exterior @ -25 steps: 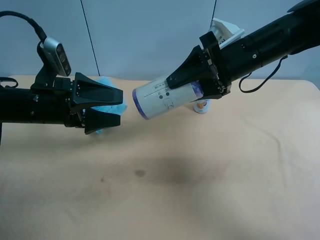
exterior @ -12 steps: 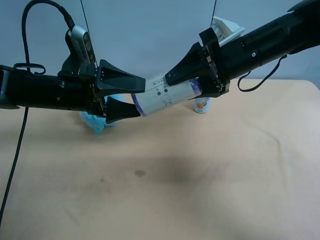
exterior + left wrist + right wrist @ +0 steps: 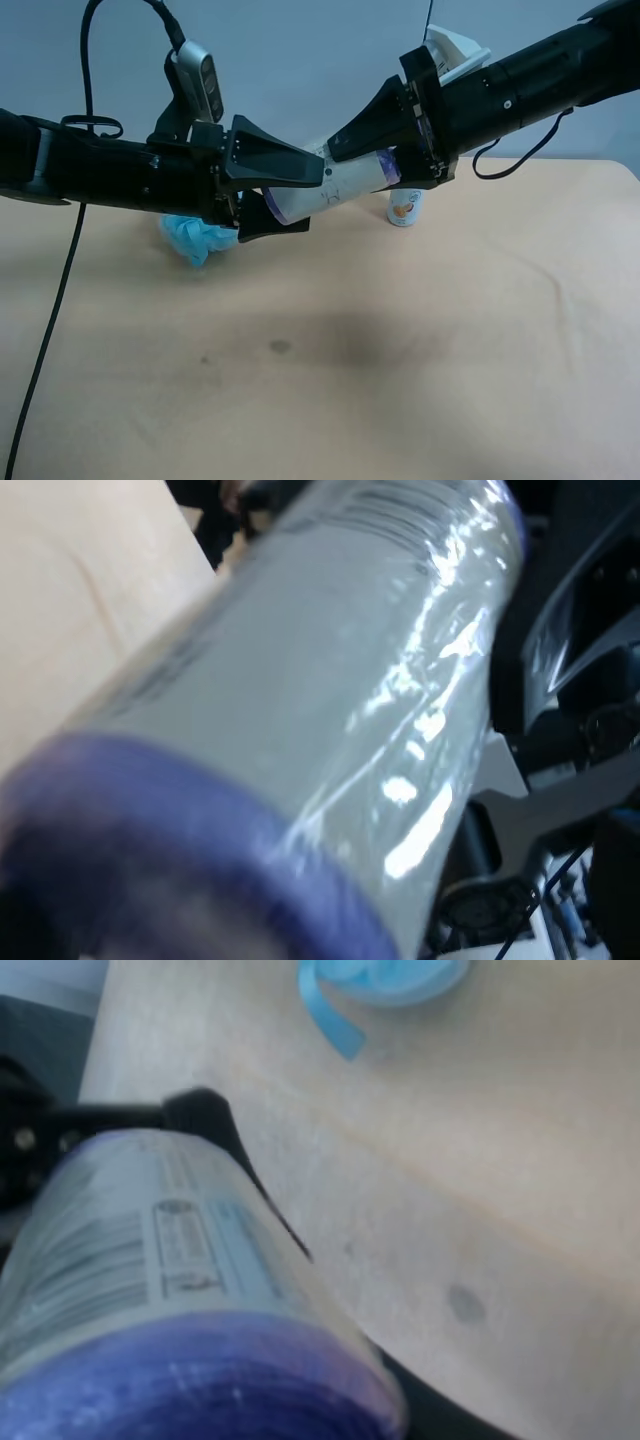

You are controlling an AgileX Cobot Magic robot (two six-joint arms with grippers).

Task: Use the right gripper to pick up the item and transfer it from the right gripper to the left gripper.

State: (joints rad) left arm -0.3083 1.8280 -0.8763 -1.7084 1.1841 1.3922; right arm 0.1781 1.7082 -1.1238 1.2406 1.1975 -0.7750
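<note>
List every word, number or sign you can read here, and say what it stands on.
On the item: printed lines and dark marks, all too blurred to read.
On the small bottle: an orange mark, too small to read.
No legible text anywhere.

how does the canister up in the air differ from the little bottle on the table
The canister looks larger than the little bottle. The canister is tilted in mid-air; the bottle stands upright on the table. The canister has purple ends; the bottle bears orange marks. Both are whitish cylinders.
</note>
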